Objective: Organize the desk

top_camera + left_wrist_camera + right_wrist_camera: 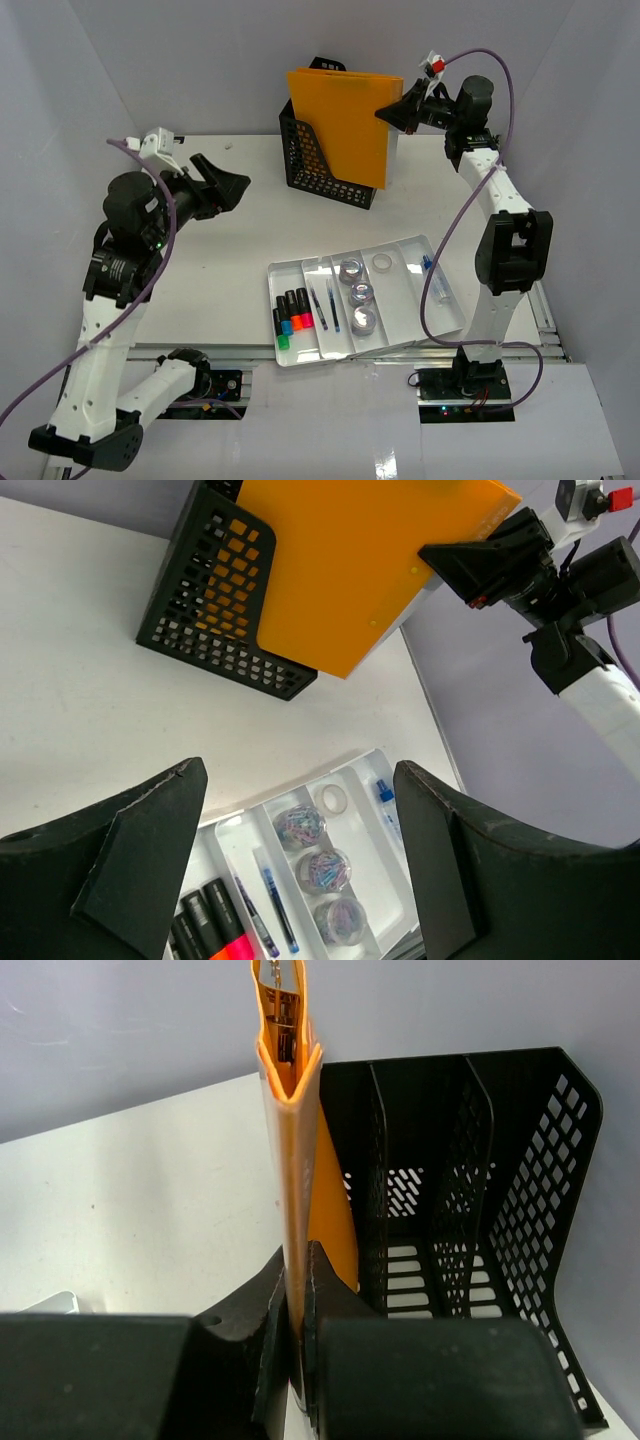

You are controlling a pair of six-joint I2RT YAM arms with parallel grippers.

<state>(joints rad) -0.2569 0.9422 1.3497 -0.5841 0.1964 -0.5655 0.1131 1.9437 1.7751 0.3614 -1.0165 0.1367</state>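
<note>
My right gripper [392, 110] is shut on the top right edge of an orange folder [340, 125], which stands upright with its lower end in the front slot of a black mesh file rack [310, 170] at the back of the desk [220, 270]. In the right wrist view the folder [290, 1130] is pinched edge-on between my fingers, beside the rack's dividers [460, 1190]. My left gripper [232, 187] is open and empty, held above the desk's left half; its view shows the folder [360, 560] and rack [200, 610].
A white compartmented tray [400, 325] lies at the front of the desk, holding highlighters [292, 315], pens [325, 305], three small tubs of paper clips [360, 297], a tape roll [382, 264] and a blue-capped item [436, 280]. White panels wall the desk.
</note>
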